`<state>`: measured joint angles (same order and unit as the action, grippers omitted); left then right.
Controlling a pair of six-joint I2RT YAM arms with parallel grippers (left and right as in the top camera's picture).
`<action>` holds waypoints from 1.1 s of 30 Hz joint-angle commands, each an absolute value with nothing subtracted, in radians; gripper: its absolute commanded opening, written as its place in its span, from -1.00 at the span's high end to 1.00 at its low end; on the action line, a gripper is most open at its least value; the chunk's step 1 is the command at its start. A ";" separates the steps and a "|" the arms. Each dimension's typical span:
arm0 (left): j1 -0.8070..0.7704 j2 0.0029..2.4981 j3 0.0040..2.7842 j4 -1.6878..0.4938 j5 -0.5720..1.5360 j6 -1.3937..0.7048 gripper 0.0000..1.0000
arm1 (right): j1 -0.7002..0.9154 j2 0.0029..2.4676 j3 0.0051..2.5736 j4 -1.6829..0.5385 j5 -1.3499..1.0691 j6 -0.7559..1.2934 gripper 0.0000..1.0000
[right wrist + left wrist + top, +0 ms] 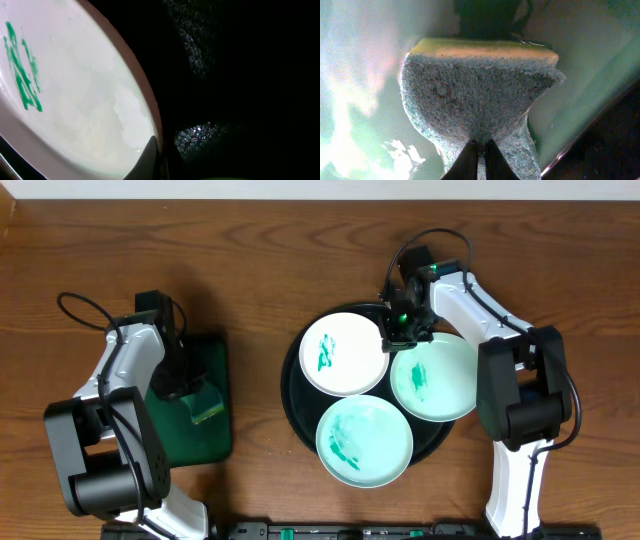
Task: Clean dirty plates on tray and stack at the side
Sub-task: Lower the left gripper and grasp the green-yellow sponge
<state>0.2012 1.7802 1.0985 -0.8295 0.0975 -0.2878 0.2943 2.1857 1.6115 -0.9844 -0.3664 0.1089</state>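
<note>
Pickup step: right tool point(398, 332) sits at the rim of the white plate point(345, 352) on the black tray point(293, 395), shut; left tool point(481, 159) pinches the sponge point(475, 95); next likely needs a firm rim hold

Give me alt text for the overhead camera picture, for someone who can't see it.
Three small plates with green smears fill a round black tray on a wooden table. The right gripper sits at the rim of the upper-left plate, while the left gripper holds a sponge over a green rectangular tray at the left.
</note>
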 commanded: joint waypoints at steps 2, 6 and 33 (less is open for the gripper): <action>0.201 1.790 1.114 -0.848 0.093 -0.278 0.85 | 0.295 2.187 1.628 -0.991 -0.367 0.088 0.98; 0.201 1.790 1.114 -0.855 0.093 -0.278 0.86 | 0.295 2.187 1.628 -0.988 -0.367 0.088 0.98; 0.203 1.790 1.114 -0.824 0.089 -0.222 0.57 | 0.295 2.187 1.628 -0.996 -0.367 0.080 0.98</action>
